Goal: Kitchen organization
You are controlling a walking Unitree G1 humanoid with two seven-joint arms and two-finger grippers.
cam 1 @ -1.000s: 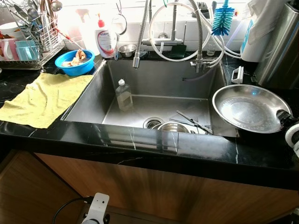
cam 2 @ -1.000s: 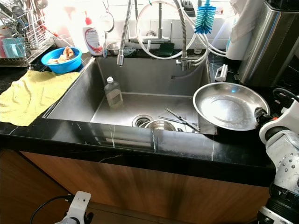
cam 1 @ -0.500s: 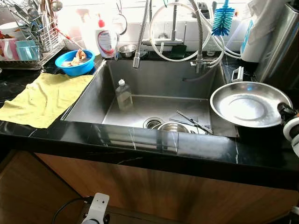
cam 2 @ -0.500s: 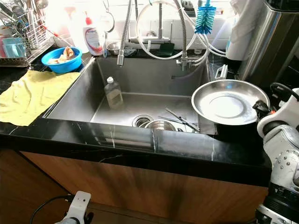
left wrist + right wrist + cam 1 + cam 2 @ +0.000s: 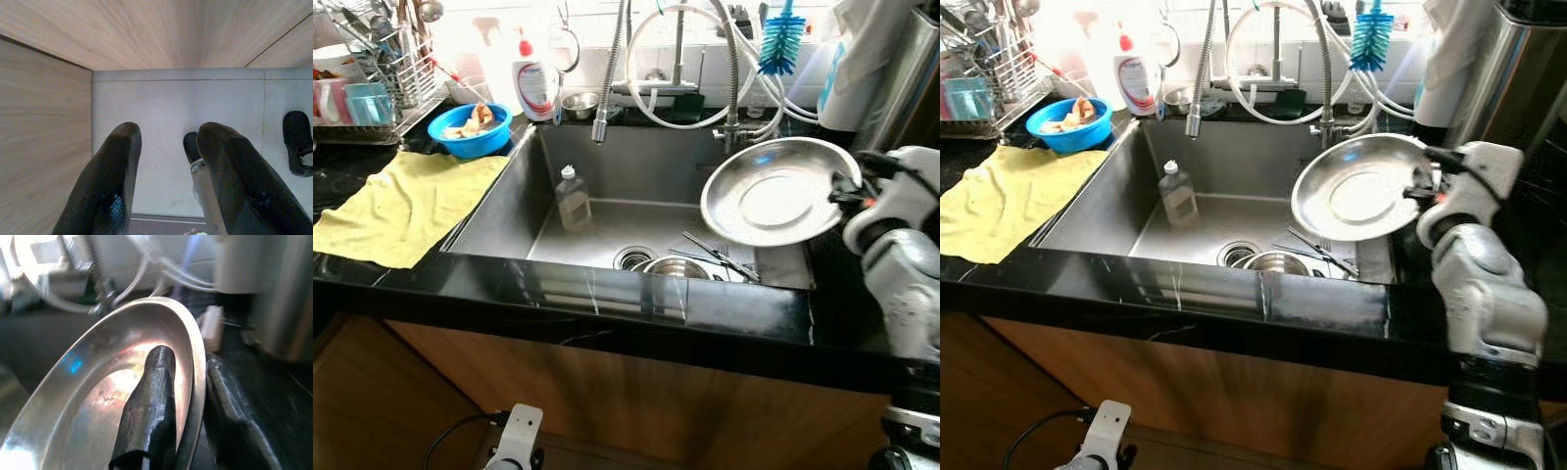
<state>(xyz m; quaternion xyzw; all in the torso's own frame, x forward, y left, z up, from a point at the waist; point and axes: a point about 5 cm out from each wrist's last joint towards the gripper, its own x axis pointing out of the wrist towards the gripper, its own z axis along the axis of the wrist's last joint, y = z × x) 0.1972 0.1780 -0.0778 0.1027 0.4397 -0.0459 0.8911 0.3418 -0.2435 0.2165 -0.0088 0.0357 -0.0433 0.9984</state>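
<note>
My right gripper is shut on the rim of a round steel plate, holding it tilted in the air over the right side of the sink. In the right wrist view one finger lies inside the plate and the other presses its outer rim. In the sink stand a small clear bottle, a steel bowl by the drain and tongs. My left gripper hangs open beside the wooden cabinet, over the tiled floor.
A yellow cloth lies on the black counter at the left, with a blue bowl and a dish rack behind it. Faucet hoses, a soap bottle and a blue brush line the back. A steel appliance stands at the right.
My right arm has lifted the steel plate off the counter and swung it left, tilted, over the sink's right side. The left arm has not moved.
</note>
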